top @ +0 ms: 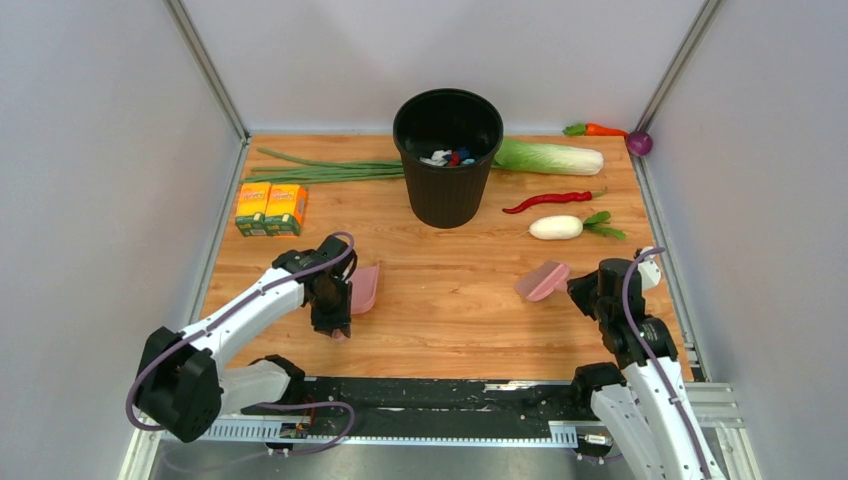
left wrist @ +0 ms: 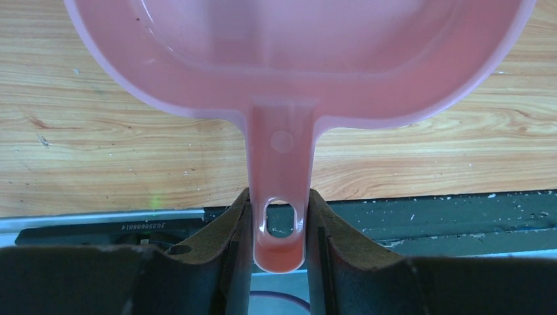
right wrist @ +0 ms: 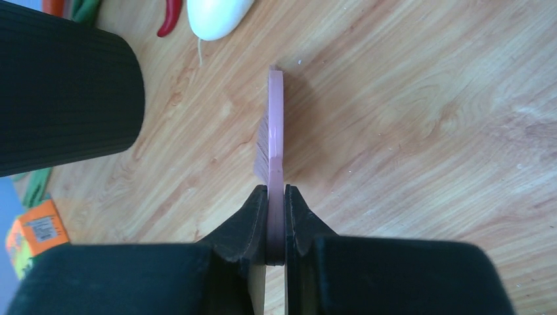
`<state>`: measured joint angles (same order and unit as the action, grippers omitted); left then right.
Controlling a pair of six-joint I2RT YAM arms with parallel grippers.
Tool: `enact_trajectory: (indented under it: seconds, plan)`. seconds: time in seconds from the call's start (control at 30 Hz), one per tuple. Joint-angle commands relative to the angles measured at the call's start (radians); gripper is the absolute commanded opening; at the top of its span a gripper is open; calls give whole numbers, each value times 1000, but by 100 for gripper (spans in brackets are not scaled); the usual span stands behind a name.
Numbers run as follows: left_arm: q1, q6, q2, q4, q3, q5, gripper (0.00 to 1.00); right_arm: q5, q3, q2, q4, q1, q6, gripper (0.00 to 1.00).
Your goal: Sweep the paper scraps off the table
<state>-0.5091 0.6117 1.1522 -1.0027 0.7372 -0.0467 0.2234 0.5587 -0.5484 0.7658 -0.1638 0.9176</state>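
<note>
Dustpan and brush held over the table (top: 450,320), paper scraps (top: 455,158) in the wastebasket.

The left gripper (left wrist: 279,216) pinches the pink dustpan (left wrist: 295,52) by its handle, and the right gripper (right wrist: 276,197) is clamped on the pink brush (right wrist: 275,131), seen edge-on. A red scrap shows among white and blue bits inside the black wastebasket (top: 447,195) at the middle back. A printed code on the front rail (left wrist: 98,226) is upside down and too small to read surely. The print on the two orange cartons (top: 270,208) near the left edge is also illegible. Bare wood lies between dustpan and brush. Green onions (top: 320,170), napa cabbage (top: 555,157), red chili (top: 550,201) and white radish (top: 556,228) line the back.
</note>
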Motion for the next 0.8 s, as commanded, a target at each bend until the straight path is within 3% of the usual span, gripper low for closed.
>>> enact_trajectory:
  seconds: [0.0, 0.3, 0.5, 0.63, 0.7, 0.77]
  plan:
    - [3, 40, 41, 48, -16, -18, 0, -67, -43, 30, -43, 27, 32, 0]
    - [0, 63, 129, 116, -27, -60, 0, -56, -253, 252, 13, 26, 254, 0]
    - [-20, 86, 187, 180, -45, -80, 5, -50, -322, 266, 17, 26, 291, 0]
    - [-20, 102, 214, 223, -70, -87, 14, -52, -347, 242, 13, 27, 297, 1]
    - [-22, 102, 231, 234, -70, -88, 26, -64, -364, 245, -2, 26, 299, 10]
    - [-22, 100, 233, 237, -64, -87, 51, -82, -373, 252, -16, 27, 302, 25]
